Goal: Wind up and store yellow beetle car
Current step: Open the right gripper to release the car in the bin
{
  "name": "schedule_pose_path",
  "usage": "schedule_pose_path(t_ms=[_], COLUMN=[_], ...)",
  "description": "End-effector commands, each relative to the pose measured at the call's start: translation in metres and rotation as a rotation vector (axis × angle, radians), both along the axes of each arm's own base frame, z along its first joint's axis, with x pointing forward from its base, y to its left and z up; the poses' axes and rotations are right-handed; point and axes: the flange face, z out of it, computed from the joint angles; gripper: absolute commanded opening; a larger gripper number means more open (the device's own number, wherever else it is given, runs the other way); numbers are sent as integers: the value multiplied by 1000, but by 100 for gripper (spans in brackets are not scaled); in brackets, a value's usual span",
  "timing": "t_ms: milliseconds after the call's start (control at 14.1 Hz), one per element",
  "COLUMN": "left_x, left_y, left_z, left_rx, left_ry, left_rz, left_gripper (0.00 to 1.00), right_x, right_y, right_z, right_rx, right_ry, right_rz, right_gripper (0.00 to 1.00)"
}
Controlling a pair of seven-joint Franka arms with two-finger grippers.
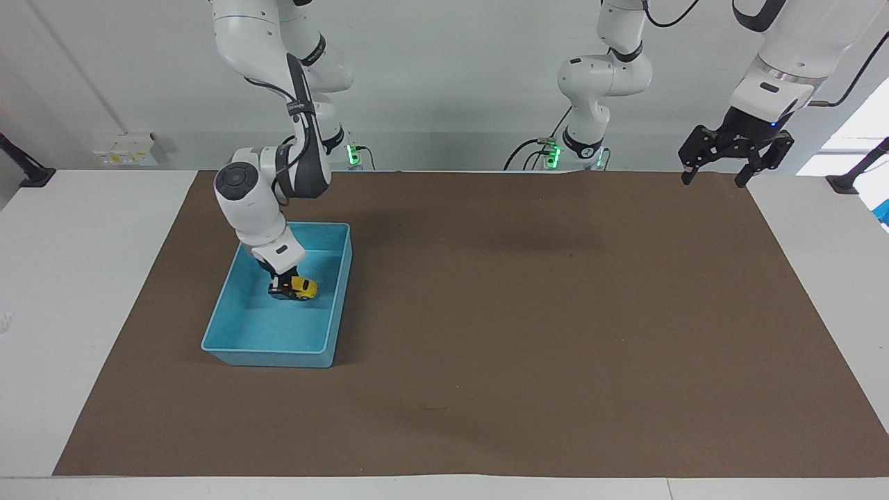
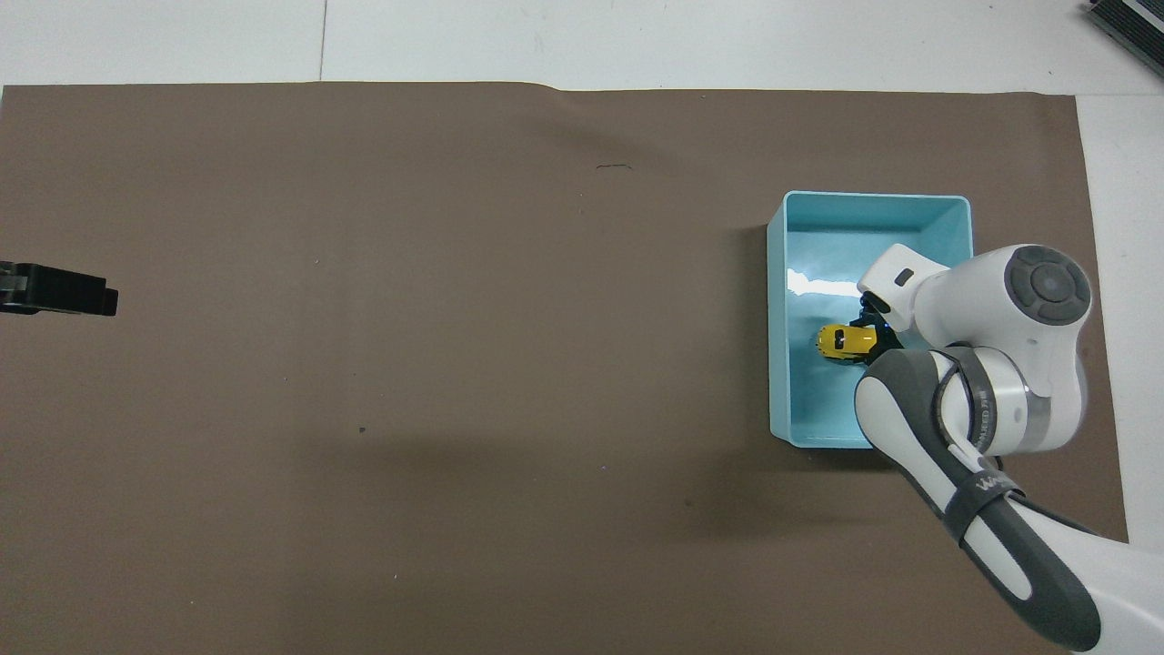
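The right gripper (image 1: 283, 289) reaches down inside the blue bin (image 1: 229, 347), at the yellow car (image 1: 303, 285); I cannot tell whether it grips it. The left gripper (image 1: 715, 179) waits with fingers spread over the mat (image 1: 521, 312).

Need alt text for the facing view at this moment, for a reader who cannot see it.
The right gripper reaches down into a light-blue bin at the right arm's end of the table, at a yellow beetle car low inside the bin. The left gripper waits, open, raised over the edge of the brown mat at the left arm's end.
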Motion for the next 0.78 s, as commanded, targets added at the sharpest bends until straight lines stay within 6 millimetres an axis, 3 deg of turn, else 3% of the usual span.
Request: schedule_pose_path(t_ms=[0, 284, 710], left_x=[-5, -5, -5], left_y=[2, 2, 2], left_z=[4, 4, 4], left_rx=[-8, -8, -8], left_ry=[7, 7, 7], left_rz=[11, 9, 9], left_gripper=[100, 100, 100], right_x=[-1, 8, 29], right_y=[-5, 2, 6], right_z=[-1, 6, 59], right_rx=[-6, -4, 2], right_ry=[-6, -12, -20], right_rz=[11, 19, 22], right_gripper=[100, 100, 100])
